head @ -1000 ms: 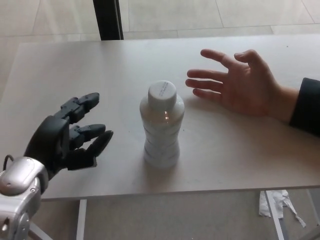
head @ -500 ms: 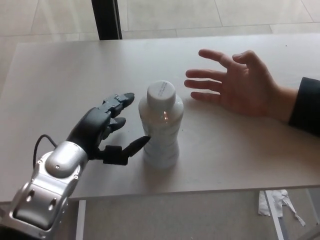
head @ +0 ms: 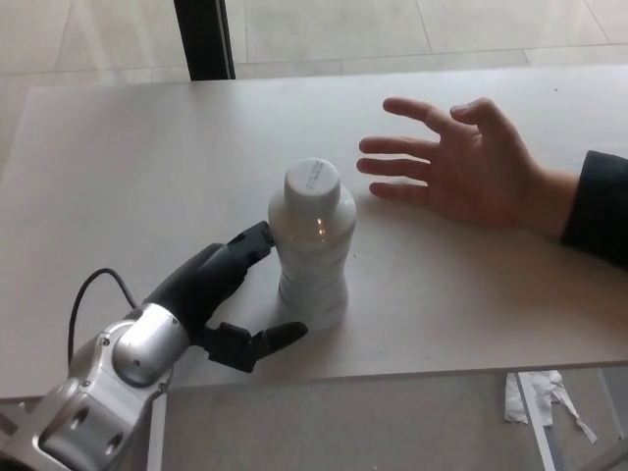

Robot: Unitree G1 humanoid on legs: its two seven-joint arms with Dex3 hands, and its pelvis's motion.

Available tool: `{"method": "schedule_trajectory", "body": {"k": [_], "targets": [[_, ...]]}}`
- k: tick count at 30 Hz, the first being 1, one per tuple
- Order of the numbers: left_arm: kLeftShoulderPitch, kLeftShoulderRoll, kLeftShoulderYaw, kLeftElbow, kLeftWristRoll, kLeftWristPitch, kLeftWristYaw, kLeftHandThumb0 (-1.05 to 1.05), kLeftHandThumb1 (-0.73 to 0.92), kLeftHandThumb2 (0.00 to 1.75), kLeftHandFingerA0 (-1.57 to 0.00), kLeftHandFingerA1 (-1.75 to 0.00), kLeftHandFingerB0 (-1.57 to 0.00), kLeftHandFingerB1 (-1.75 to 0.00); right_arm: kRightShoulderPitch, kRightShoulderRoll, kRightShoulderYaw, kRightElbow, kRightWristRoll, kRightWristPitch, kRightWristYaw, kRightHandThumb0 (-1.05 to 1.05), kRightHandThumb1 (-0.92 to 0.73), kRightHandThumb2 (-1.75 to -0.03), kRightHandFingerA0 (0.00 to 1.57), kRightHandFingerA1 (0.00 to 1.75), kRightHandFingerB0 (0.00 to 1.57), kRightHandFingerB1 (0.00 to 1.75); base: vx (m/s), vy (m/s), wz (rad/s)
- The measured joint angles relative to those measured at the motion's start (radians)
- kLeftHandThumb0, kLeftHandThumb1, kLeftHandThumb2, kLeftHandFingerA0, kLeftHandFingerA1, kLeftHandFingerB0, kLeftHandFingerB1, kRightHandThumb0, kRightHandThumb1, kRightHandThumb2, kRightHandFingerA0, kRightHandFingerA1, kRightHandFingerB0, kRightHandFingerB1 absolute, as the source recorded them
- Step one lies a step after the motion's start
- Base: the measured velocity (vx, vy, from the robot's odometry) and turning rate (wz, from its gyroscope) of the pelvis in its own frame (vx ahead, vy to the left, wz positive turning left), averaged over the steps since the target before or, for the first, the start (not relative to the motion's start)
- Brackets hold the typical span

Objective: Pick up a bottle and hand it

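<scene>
A white plastic bottle [head: 313,247] with a white cap stands upright near the table's front edge. My left hand [head: 224,293] is right beside it on its left, fingers apart around its lower body. The upper fingers [head: 250,244] touch its side and the thumb [head: 263,341] reaches under its front. The hand has not closed on it. A person's open hand [head: 459,168] is held out just above the table to the right of the bottle, a dark sleeve at the wrist. My right hand does not show.
The pale table [head: 137,177] runs to a front edge just below the bottle. A dark post [head: 203,37] stands behind the table at the back. Crumpled white paper [head: 549,400] lies on the floor at lower right.
My left hand has moved right and forward, from well left of the bottle to against its side, thumb curling under its front. The bottle and the person's hand stayed put.
</scene>
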Motion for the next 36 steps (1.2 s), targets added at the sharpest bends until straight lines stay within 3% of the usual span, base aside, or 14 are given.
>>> {"method": "schedule_trajectory", "body": {"k": [14, 15, 16, 23, 25, 26, 27, 28, 29, 31, 32, 33, 34, 36], "targets": [[-0.037, -0.305, 0.101, 0.140, 0.062, -0.052, 0.167, -1.01, 0.52, 0.88, 0.00, -0.25, 0.00, -0.14, -0.012, 0.004, 0.006, 0.013, 0.003, -0.034, 0.000, -1.05, -0.46, -1.14, 1.57, 1.70, 0.51, 1.17, 0.00, 0.000, 0.00], [-0.044, -0.330, 0.105, 0.151, 0.064, -0.052, 0.178, -0.97, 0.52, 0.87, 0.00, -0.27, 0.00, -0.13, -0.012, 0.005, 0.006, 0.012, 0.003, -0.034, 0.000, -1.05, -0.57, -0.75, 1.57, 1.65, 0.43, 1.37, 0.00, 0.000, 0.00], [-0.050, -0.350, 0.109, 0.159, 0.067, -0.052, 0.187, -1.00, 0.51, 0.88, 0.00, -0.26, 0.00, -0.15, -0.012, 0.006, 0.007, 0.010, 0.003, -0.034, 0.000, -1.05, -0.46, -1.14, 1.57, 1.70, 0.50, 1.16, 0.00, 0.000, 0.00], [-0.066, -0.398, 0.096, 0.198, 0.103, -0.051, 0.230, -1.04, 0.55, 0.95, 0.00, -0.32, 0.00, -0.19, -0.018, 0.013, 0.033, -0.023, -0.002, -0.034, -0.018, -1.05, -0.46, -1.14, 1.57, 1.68, 0.54, 1.17, 0.00, 0.000, 0.00], [-0.066, -0.394, 0.086, 0.213, 0.117, -0.052, 0.233, -1.01, 0.53, 0.95, 0.00, -0.39, 0.00, -0.23, -0.020, 0.015, 0.034, -0.027, -0.001, -0.033, -0.018, -1.05, -0.57, -0.75, 1.57, 1.62, 0.42, 1.36, 0.00, 0.000, 0.00], [-0.066, -0.393, 0.080, 0.223, 0.124, -0.052, 0.235, -0.90, 0.43, 0.77, -0.05, -0.50, 0.00, 0.00, -0.019, 0.017, 0.035, -0.036, -0.001, -0.032, -0.019, -1.05, -0.56, -0.74, 1.57, 1.66, 0.43, 1.35, 0.00, 0.000, 0.00], [-0.066, -0.392, 0.076, 0.230, 0.130, -0.054, 0.238, -0.84, 0.42, 0.73, -0.13, -0.59, 0.00, 0.00, -0.020, 0.017, 0.035, -0.041, 0.000, -0.032, -0.019, -1.04, -0.48, -1.16, 1.57, 1.74, 0.51, 1.17, 0.00, 0.000, 0.00], [-0.066, -0.392, 0.073, 0.232, 0.137, -0.057, 0.244, -0.69, 0.43, 0.71, -0.38, -0.74, 0.00, 0.00, -0.020, 0.017, 0.036, -0.044, 0.001, -0.031, -0.019, -1.05, -0.57, -0.74, 1.57, 1.63, 0.42, 1.35, 0.00, 0.000, 0.00], [-0.066, -0.394, 0.071, 0.233, 0.143, -0.060, 0.251, -0.24, 0.59, 0.61, -0.82, -1.04, 0.00, 0.00, -0.020, 0.018, 0.037, -0.046, 0.001, -0.031, -0.019, -1.05, -0.57, -0.74, 1.57, 1.65, 0.42, 1.34, 0.00, 0.000, 0.00], [-0.068, -0.402, 0.071, 0.243, 0.158, -0.070, 0.280, -0.10, 0.62, 0.87, -0.95, -1.13, 0.00, -0.14, -0.019, 0.019, 0.038, -0.050, 0.002, -0.027, -0.019, -1.05, -0.57, -0.75, 1.57, 1.68, 0.43, 1.36, 0.00, 0.000, 0.00], [-0.071, -0.410, 0.071, 0.250, 0.166, -0.078, 0.299, -0.06, 0.82, 0.77, -0.56, -0.93, -0.16, -0.40, -0.019, 0.019, 0.038, -0.052, 0.002, -0.026, -0.020, -1.05, -0.58, -0.74, 1.57, 1.67, 0.44, 1.35, 0.00, 0.000, 0.00], [-0.075, -0.421, 0.070, 0.258, 0.174, -0.084, 0.315, 0.09, 0.77, 1.00, -0.86, -1.38, -0.79, -0.74, -0.020, 0.021, 0.038, -0.054, 0.002, -0.026, -0.021, -1.05, -0.59, -0.76, 1.57, 1.67, 0.45, 1.35, 0.00, 0.000, 0.00], [-0.077, -0.427, 0.059, 0.262, 0.182, -0.090, 0.329, 0.11, 0.69, 1.19, -0.99, -1.62, -0.97, -1.08, -0.020, 0.023, 0.038, -0.058, 0.003, -0.025, -0.022, -1.05, -0.46, -1.16, 1.57, 1.71, 0.54, 1.17, 0.00, 0.000, 0.00], [-0.083, -0.434, 0.035, 0.272, 0.200, -0.100, 0.350, 0.05, 0.71, 1.24, -1.01, -1.73, -0.97, -1.31, -0.019, 0.030, 0.038, -0.064, 0.002, -0.025, -0.026, -1.05, -0.45, -1.16, 1.57, 1.71, 0.50, 1.15, 0.00, 0.000, 0.00]]}}
